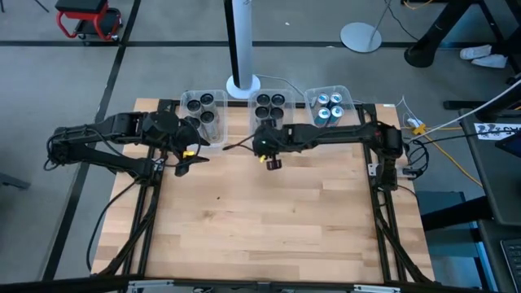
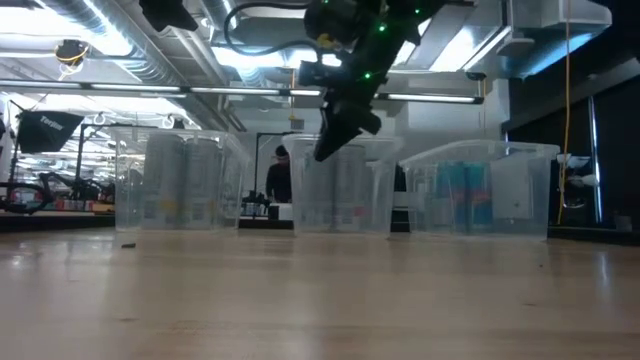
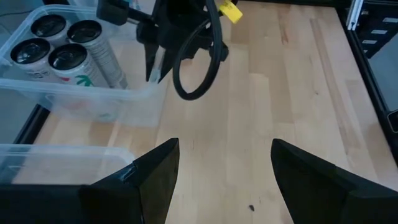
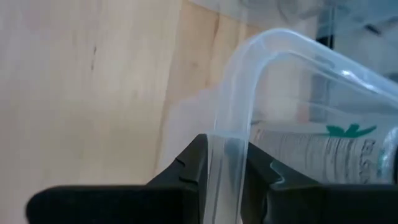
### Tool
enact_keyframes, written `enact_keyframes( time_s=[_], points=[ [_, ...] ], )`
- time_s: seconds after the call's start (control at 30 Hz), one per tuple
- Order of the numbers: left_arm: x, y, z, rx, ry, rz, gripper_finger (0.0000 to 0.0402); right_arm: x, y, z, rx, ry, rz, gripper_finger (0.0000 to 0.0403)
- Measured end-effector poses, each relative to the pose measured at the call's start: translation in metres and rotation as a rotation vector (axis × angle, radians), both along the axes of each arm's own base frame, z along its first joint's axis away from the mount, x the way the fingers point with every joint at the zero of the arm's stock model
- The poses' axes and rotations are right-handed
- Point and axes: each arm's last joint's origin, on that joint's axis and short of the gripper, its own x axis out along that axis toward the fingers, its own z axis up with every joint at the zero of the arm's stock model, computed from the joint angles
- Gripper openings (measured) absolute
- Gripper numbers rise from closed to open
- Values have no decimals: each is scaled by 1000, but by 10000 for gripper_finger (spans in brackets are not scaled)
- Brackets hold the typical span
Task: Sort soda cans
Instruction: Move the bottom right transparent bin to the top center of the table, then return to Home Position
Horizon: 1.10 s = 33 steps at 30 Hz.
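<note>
Three clear bins stand in a row at the table's far edge. The left bin (image 1: 186, 114) holds four dark-topped soda cans (image 1: 205, 107). Several more soda cans (image 3: 59, 53) stand in the middle bin (image 1: 252, 110), and the right bin (image 1: 348, 96) holds blue-and-silver cans (image 1: 330, 107). My right gripper (image 4: 228, 168) reaches across to the middle bin's near left corner and is shut on its wall. My left gripper (image 3: 224, 162) hangs open over the table in front of the left bin, with nothing between its fingers. My right gripper has the middle bin's clear wall at the rounded corner of the rim (image 4: 227, 146) between its two fingers, one finger on each side. The fingers (image 3: 152, 65) slant down onto the rim from above. The bin stands on the table.
A white pole on a round base (image 1: 242, 81) stands behind the bins. The wooden table top (image 1: 260, 220) lies bare between the arms and the near edge. Cables (image 1: 423, 130) run along the right arm. A person (image 2: 278, 180) shows in the room behind the bins.
</note>
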Motion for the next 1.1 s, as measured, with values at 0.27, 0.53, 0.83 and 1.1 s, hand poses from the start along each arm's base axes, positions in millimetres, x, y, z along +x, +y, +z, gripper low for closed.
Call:
enact_keyframes(
  time_s=[0.27,0.53,0.83,1.1],
  points=[
    [0,0,0,-13,0,11,244,1,-3,-1,-104,34,39,85],
    [0,0,0,-40,-2,33,244,0,-2,4,-90,21,64,189],
    [0,0,0,-19,-5,16,244,-10,7,70,-146,-67,191,228],
    [-2,0,0,31,-21,-22,200,-34,47,115,-284,-62,467,214]
  ],
)
